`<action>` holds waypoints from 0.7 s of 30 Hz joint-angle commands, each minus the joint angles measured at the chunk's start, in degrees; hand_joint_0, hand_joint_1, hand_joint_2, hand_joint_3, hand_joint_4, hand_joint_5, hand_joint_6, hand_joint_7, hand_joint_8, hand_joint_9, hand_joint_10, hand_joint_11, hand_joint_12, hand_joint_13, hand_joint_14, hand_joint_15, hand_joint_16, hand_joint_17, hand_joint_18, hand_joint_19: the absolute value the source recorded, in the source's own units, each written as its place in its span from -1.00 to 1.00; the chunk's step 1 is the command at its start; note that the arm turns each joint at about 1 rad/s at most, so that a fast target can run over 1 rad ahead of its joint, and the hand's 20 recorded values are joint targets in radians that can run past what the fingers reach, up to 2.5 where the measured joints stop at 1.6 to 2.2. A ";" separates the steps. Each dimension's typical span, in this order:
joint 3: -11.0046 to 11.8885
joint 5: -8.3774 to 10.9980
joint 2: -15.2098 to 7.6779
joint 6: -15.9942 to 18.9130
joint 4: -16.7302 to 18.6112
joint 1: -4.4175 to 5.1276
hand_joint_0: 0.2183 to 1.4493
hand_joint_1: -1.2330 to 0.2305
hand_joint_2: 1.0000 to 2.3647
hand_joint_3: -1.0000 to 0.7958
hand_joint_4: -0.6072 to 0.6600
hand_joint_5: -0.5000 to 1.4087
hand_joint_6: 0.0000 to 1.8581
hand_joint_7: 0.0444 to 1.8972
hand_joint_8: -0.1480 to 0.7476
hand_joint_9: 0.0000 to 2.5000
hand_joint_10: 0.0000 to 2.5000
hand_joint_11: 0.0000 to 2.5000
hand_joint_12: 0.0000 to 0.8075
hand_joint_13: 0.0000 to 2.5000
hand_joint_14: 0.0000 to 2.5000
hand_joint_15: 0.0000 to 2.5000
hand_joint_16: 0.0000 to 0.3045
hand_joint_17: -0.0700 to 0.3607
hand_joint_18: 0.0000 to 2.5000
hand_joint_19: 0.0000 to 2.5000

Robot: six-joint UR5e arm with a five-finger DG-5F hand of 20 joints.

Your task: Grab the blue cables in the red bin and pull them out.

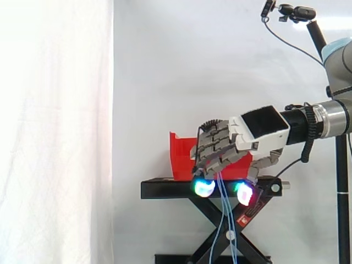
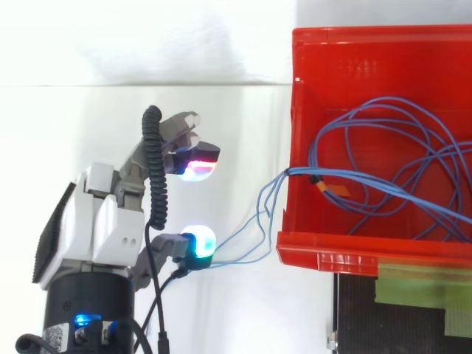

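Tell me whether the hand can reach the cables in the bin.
Probably yes: the red bin is open-topped, and the hand, outside it, is open near blue cables trailing over its wall.

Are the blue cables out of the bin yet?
Partly: most blue cables lie inside the red bin; a few strands cross its wall and hang down.

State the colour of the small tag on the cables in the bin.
Orange; the tag shows best in the top view.

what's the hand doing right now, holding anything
Hand: open and empty near the blue cables, which trail over the wall of the red bin.
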 commanded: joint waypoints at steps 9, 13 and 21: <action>-0.01 -0.18 -0.03 -9.86 0.10 -0.66 -0.08 -0.65 -1.00 -1.00 0.24 0.16 -0.99 -0.35 -0.10 -0.49 -0.98 -0.52 -0.11 -0.62 -0.99 -0.74 -0.68 -0.16 -0.66 -0.66; -0.01 -0.27 -0.12 -13.55 0.80 -0.83 -0.08 -0.65 -1.00 -1.00 0.26 0.16 -0.99 -0.34 -0.10 -0.49 -0.99 -0.52 -0.11 -0.62 -0.99 -0.74 -0.68 -0.16 -0.66 -0.66; -0.09 -1.15 -0.12 -14.78 4.14 -1.09 -0.07 -0.65 -1.00 -1.00 0.24 0.17 -0.99 -0.35 -0.10 -0.49 -0.99 -0.52 -0.11 -0.62 -0.99 -0.74 -0.68 -0.16 -0.66 -0.65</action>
